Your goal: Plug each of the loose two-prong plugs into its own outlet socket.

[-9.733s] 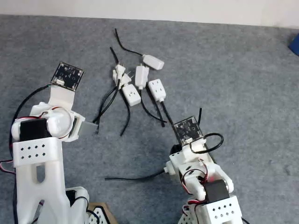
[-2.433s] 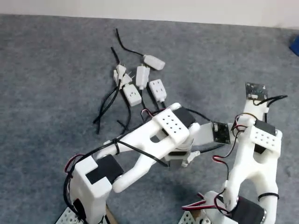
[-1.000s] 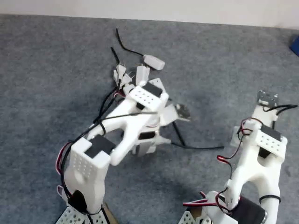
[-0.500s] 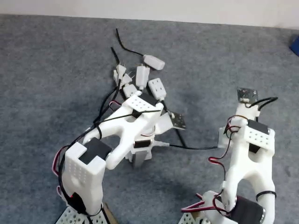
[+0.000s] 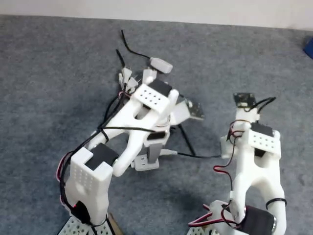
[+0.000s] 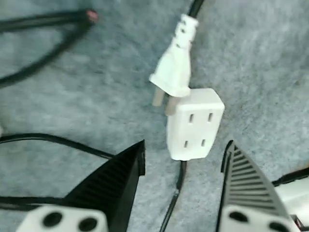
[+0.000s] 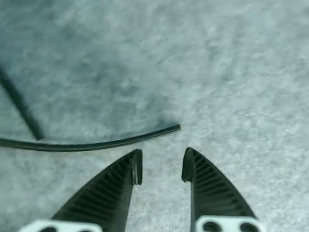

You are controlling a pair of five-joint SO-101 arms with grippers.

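Note:
In the left wrist view a white two-slot-pair socket (image 6: 194, 123) lies on the grey carpet. A white two-prong plug (image 6: 174, 73) lies against its far edge, prongs beside the socket, not inserted. My left gripper (image 6: 183, 157) hovers just over the socket, open, one finger on each side. In the high view the left arm covers that spot; another white plug (image 5: 160, 64) and a small plug (image 5: 126, 76) lie beyond it. My right gripper (image 7: 161, 165) is open above bare carpet, close to the cut end of a black cable (image 7: 96, 144).
Black cables (image 6: 43, 21) trail around the sockets, and one long cable (image 5: 195, 155) runs between the two arms. A blue object (image 5: 309, 46) sits at the far right edge. Grey carpet (image 5: 49, 98) lies open on the left.
The left arm has pushed farther toward the plug cluster over the last half second. The right arm's wrist has swung left, toward the long cable.

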